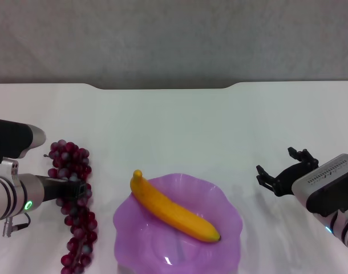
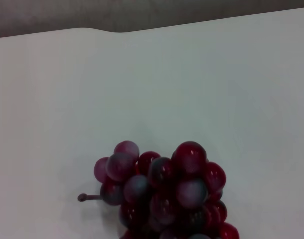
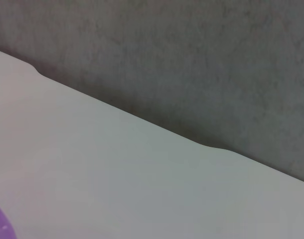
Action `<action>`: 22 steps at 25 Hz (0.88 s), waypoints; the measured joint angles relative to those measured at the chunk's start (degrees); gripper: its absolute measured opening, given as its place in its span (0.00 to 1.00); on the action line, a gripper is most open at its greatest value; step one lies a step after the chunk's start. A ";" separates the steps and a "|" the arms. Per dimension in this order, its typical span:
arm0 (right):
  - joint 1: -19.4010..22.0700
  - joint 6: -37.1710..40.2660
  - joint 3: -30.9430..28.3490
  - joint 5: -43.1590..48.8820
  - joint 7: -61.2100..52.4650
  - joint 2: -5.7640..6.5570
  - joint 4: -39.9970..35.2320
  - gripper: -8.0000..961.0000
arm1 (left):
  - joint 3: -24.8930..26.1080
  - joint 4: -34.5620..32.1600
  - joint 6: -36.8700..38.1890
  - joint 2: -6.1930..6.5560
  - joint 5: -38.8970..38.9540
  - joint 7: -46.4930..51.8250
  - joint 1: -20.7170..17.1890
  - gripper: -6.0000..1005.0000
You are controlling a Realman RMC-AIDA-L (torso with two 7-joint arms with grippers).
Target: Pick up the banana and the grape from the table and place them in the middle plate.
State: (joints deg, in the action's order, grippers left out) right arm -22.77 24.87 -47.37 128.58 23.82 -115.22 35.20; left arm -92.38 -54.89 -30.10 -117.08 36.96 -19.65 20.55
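Banana (image 1: 174, 208) already in middle plate (image 1: 228, 228). Grape (image 1: 77, 211) on bench, left end effector (image 1: 77, 189) over it, grip unclear. Right end effector (image 1: 283, 170) spread, empty.

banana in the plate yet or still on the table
In the plate: the banana lies diagonally across the purple plate, stem end poking over the rim.

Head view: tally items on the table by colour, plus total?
Yellow: 1, the banana, lying in the plate
Dark red/purple: 1, the grape bunch, on the table at the left gripper
Translucent purple: 1, the middle plate
Total: 3
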 joint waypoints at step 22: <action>-0.18 0.13 0.61 0.09 0.00 0.00 0.13 0.93 | -6.39 0.05 14.70 0.00 2.83 -0.27 -5.03 0.34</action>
State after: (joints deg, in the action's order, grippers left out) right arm -22.95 25.00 -46.76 128.67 23.82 -115.22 35.33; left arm -98.77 -54.84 -15.40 -117.08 39.78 -19.92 15.52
